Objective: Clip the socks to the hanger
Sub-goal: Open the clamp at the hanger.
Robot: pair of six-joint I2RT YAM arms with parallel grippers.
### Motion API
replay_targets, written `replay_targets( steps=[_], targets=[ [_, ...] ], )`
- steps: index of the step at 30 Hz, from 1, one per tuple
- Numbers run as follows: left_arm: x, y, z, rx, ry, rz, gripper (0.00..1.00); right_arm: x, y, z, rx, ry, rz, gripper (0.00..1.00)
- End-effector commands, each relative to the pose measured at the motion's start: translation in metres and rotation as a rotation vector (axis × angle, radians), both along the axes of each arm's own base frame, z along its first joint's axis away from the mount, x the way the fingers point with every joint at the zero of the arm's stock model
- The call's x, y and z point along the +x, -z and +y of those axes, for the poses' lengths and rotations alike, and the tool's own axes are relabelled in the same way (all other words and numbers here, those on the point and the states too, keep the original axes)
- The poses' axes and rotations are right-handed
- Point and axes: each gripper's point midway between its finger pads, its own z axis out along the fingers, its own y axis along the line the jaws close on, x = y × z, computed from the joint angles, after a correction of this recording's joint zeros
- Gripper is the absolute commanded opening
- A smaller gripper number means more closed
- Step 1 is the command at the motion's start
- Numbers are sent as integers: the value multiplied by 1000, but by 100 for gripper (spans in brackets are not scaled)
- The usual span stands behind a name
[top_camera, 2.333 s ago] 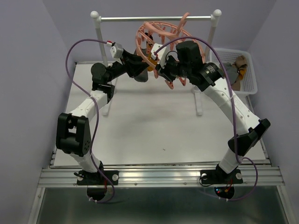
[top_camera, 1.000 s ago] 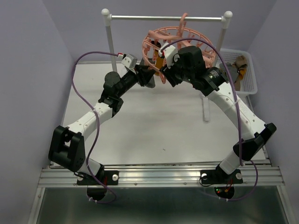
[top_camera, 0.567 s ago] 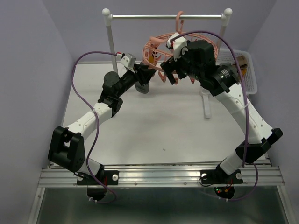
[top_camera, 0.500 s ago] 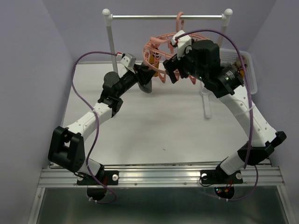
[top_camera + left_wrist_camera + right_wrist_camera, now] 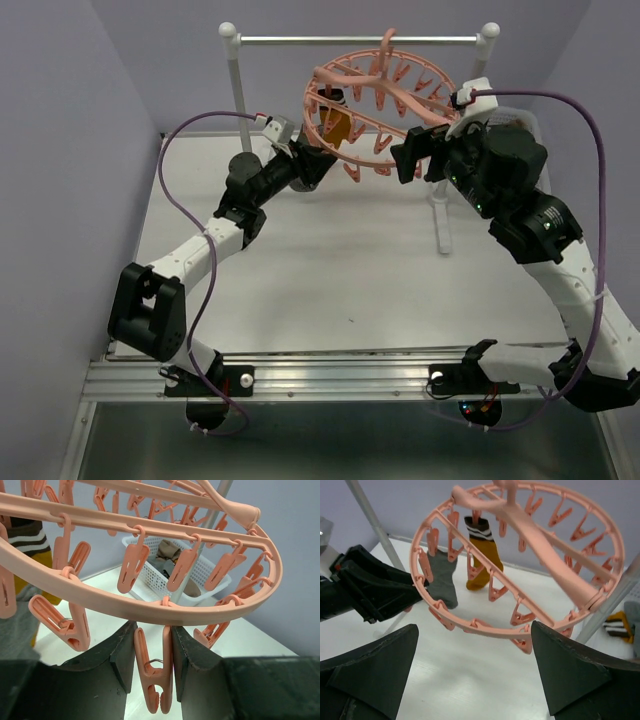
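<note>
L claw (image 5: 154, 652) grips 1 clip (image 5: 152, 682) | R claw (image 5: 474, 645) open | 2 socks (image 5: 443, 577) on hanger (image 5: 540, 547)

Far edge of table (image 5: 330, 280): rail stand (image 5: 330, 40), with hanger (image 5: 382, 90) hooked on its bar, right of centre. Two socks (image 5: 481, 560) hang clipped side by side under the hanger's left part. At the left rim, left gripper (image 5: 154, 665) with one clip (image 5: 155, 680) between its fingers. Off the right rim and apart from it, right gripper (image 5: 420, 160). Basket (image 5: 150, 580) right of the stand's right post, socks in it.
</note>
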Motion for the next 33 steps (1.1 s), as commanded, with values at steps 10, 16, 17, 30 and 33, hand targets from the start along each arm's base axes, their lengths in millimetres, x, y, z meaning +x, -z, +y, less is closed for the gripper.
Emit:
replay_targets(
  steps=[10, 16, 17, 30, 33],
  targets=[
    [8, -33, -20, -105, 15, -74, 0, 22, 112, -36, 174, 382, 253, 87],
    [5, -31, -23, -95, 34, -77, 0, 46, 108, -41, 141, 493, 219, 72],
    [4, -31, -23, -94, 37, -78, 0, 50, 99, -42, 153, 507, 198, 72],
    [-20, -43, -29, -103, 44, -182, 0, 100, 75, -58, 142, 576, 142, 67],
    [-17, -41, -28, -106, 23, -172, 0, 104, 66, -59, 163, 567, 115, 67]
  ],
)
